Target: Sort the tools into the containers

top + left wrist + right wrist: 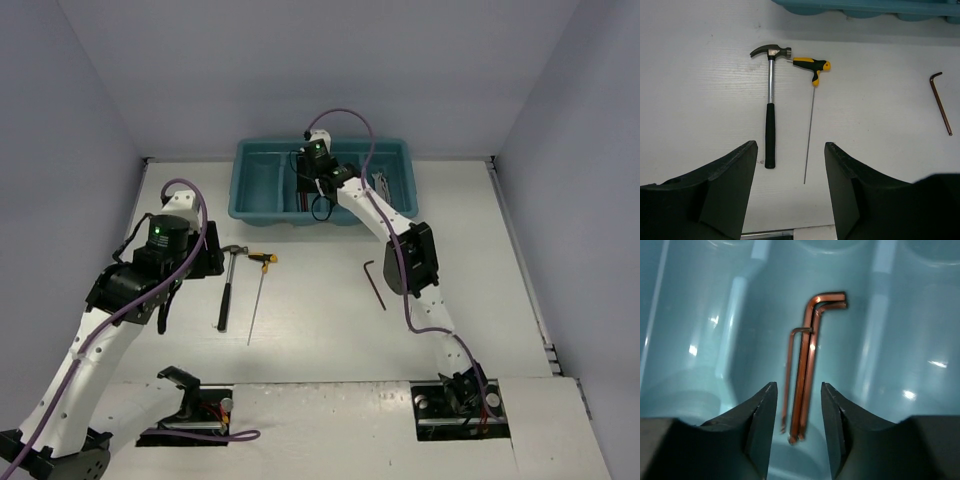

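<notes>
My right gripper [799, 390] hangs open inside a middle compartment of the teal tray [240, 180]. Three reddish-brown hex keys [810, 360] lie on the compartment floor below the jaws, untouched by either finger. My left gripper [790, 150] stands open over the table, with nothing between its fingers. Ahead of it lie a black-handled hammer [770, 120] and a yellow-black T-handle driver [811, 120], head and handle touching. Another hex key [941, 102] lies alone on the table to the right. Silver wrenches [383, 182] rest in the tray's right compartment.
The tray sits against the back wall, its front rim [865, 7] beyond the hammer head. The right forearm [410, 255] reaches across the table above the lone hex key [375, 285]. Grey walls close in both sides.
</notes>
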